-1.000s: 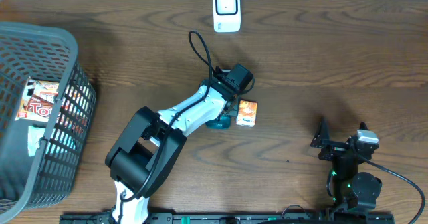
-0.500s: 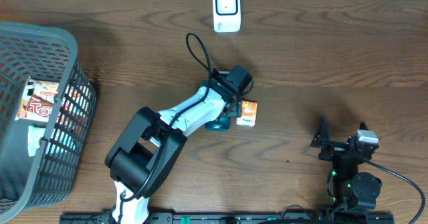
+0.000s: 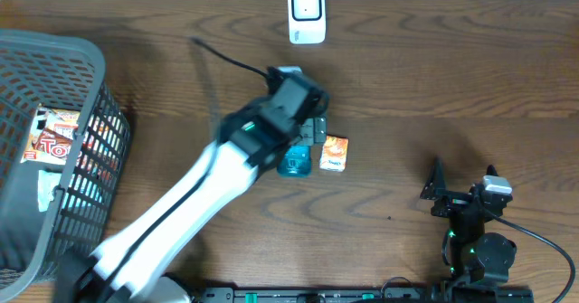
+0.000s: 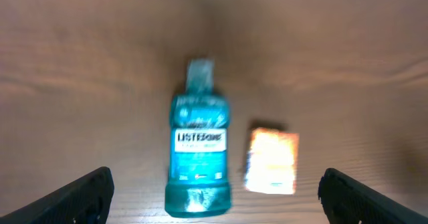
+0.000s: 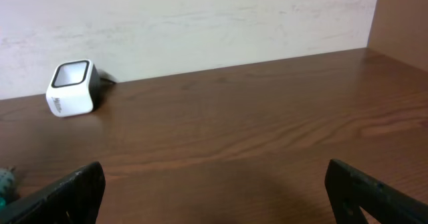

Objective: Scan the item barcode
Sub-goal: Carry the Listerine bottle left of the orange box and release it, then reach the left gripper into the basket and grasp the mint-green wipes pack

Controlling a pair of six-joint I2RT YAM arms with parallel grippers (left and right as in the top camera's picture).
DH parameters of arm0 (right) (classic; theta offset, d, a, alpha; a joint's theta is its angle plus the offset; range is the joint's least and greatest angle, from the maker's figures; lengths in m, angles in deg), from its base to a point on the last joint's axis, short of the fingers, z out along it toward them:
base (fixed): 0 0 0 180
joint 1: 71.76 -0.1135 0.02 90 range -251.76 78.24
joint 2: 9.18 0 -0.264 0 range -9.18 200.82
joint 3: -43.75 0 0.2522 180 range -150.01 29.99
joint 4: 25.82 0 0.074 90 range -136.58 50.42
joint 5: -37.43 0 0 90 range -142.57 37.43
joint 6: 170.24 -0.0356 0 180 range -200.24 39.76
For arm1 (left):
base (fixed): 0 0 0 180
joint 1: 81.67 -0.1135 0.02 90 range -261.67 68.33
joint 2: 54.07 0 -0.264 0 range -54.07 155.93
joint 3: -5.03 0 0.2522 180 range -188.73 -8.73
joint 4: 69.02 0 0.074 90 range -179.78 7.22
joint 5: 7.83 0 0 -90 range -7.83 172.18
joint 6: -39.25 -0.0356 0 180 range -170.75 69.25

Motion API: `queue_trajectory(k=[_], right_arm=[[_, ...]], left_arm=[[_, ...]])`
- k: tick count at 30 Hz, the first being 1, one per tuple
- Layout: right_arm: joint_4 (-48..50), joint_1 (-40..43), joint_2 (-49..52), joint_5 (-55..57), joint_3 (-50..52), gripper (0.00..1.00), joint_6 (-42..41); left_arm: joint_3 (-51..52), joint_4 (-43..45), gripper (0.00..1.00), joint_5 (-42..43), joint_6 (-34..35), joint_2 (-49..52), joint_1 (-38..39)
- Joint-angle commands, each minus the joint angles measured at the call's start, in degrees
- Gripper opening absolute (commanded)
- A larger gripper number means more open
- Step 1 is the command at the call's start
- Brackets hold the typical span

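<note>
Mouthwash bottle and orange box lie side by side below left gripper, spread wide; right gripper spread too.

The teal-blue plastic mouthwash bottle lying on the brown wooden surface carries a white label band with the brand LISTERINE in dark capitals, somewhat blurred. The smaller lines under it cannot be read. Print on the small orange carton beside it is too blurred to read. In the grey mesh basket, a red-and-white packet shows large letters, seemingly "TO".
</note>
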Motion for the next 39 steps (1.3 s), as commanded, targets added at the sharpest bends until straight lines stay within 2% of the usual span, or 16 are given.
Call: queue_trajectory(k=[1, 8, 15, 28, 39], right_arm=[[-0.2, -0.1, -0.3, 0.1, 0.1, 0.99, -0.5], [-0.2, -0.1, -0.3, 0.1, 0.1, 0.99, -0.5], [-0.2, -0.1, -0.3, 0.1, 0.1, 0.99, -0.5], [-0.2, -0.1, -0.3, 0.1, 0.1, 0.99, -0.4], [-0.2, -0.1, -0.3, 0.1, 0.1, 0.99, -0.5]], left_arm=[[-1.3, 0.0, 0.98, -3.6, -2.1, -12.1, -0.1], [-1.4, 0.6, 0.98, -6.9, -2.1, -31.1, -5.2], [-1.4, -2.2, 0.98, -7.3, -2.1, -40.4, -15.5], [-1.4, -5.9, 0.98, -7.3, -2.1, -35.6, -25.0], [-1.4, -6.4, 0.98, -7.2, -0.3, -33.3, -37.0]])
